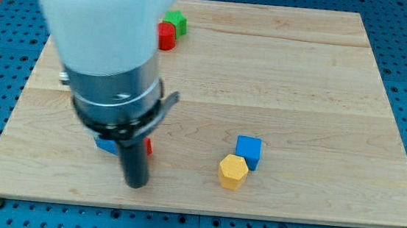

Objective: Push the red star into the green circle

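**Tip low on the board, red star and green circle not clearly made out**

Camera view: the arm fills the upper left of the frame and comes down to the dark rod, with my tip (pixel 135 185) resting near the lower left of the wooden board (pixel 324 88). The rod has no jaws and holds nothing; it can only shove. Just behind the rod, partly hidden, sit a blue block (pixel 105 146) on its left side and a sliver of a red block (pixel 148 147) on its right; their shapes cannot be told.

At the top of the frame, right of the arm housing, a second red block (pixel 167 36) touches a green block (pixel 175 23). Whether these are the star and the circle is unclear, as both are partly cut off by the arm.

Lower centre, well apart from the tip, a blue cube (pixel 248 150) touches a yellow hexagonal block (pixel 232 171).

Judgement: if the hidden red block is the star, the push is only beginning, and the next move calls for getting below it and driving it up the board toward the green block.
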